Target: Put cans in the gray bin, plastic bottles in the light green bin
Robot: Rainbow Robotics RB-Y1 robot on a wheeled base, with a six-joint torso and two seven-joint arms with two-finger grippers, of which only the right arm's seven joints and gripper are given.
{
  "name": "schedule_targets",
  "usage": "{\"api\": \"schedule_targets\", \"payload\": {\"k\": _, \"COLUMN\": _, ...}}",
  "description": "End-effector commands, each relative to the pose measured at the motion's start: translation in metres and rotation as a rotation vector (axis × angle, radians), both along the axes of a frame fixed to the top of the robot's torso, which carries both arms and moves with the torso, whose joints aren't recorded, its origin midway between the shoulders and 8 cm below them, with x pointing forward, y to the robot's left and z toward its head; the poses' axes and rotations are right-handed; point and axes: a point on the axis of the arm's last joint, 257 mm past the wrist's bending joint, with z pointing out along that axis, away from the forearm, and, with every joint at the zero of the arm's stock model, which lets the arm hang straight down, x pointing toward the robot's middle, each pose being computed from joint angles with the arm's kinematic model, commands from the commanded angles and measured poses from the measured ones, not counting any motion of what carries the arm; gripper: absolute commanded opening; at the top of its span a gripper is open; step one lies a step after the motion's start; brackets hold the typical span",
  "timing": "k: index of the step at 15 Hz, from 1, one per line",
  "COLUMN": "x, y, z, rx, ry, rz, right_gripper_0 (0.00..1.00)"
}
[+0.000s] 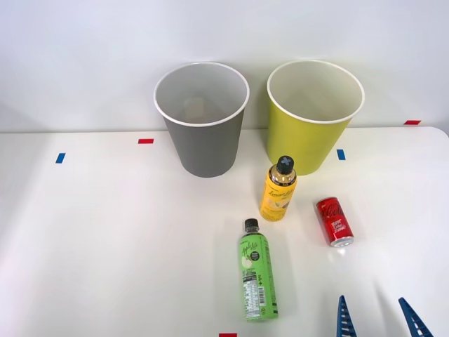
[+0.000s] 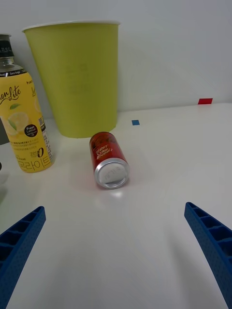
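Now the red can (image 1: 334,221) lies on its side on the counter (image 1: 105,246), lower right of the front view, below the light green bin (image 1: 312,119). Our right gripper (image 1: 379,317) waits nearby, fingers spread wide, empty. We should straddle the can's round body squarely, avoiding the upright yellow bottle (image 1: 278,189) nearby.

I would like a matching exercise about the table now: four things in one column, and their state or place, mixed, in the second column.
Things:
1. red can
2. yellow bottle
3. green bottle
4. gray bin

States:
A. stands upright before the light green bin
B. lies on its side, cap toward the bins
C. stands left of the light green bin
D. lies on its side, silver end toward the robot

Pairs: 1-D, 2-A, 3-B, 4-C
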Motion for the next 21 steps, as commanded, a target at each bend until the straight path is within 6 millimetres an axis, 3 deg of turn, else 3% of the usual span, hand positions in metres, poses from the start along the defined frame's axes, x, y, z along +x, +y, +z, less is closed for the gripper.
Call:
{"api": "schedule_targets", "payload": {"k": 1, "x": 0.0000, "y": 0.0000, "z": 0.0000, "rx": 0.000, "ry": 0.000, "rz": 0.000, "right_gripper_0": 1.00}}
{"api": "schedule_targets", "payload": {"k": 21, "x": 0.0000, "y": 0.0000, "z": 0.0000, "rx": 0.000, "ry": 0.000, "rz": 0.000, "right_gripper_0": 1.00}}
